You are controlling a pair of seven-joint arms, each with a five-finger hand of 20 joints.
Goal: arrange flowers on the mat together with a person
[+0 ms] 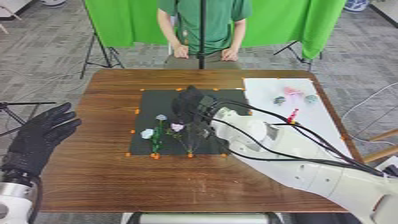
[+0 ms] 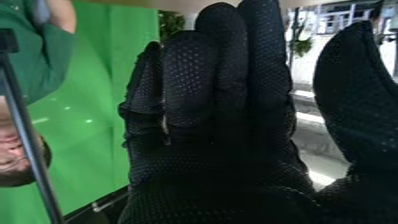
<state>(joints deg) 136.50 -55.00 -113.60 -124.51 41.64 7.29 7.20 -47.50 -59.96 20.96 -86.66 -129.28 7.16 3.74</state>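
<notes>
The right robot hand point(image 1: 188, 103) is over the dark mat point(image 1: 158, 101) on the desk point(image 1: 107, 180), beside the flowers point(image 1: 177, 127) laid there, its fingers straight and thumb spread apart. The left robot hand point(image 1: 43, 136) is open and empty at the desk's left side. More flowers lie on the white sheet point(image 1: 266, 86). The step looks like setting out stems; next, the right should lift clear without dragging them.

The table point(image 1: 115, 185) is brown with wood grain, the mat point(image 1: 160, 102) near-black, the sheet point(image 1: 317, 127) along the table's right edge white, its pale flower point(image 1: 291, 91) pink, the right hand point(image 1: 187, 103) black, dotted.
</notes>
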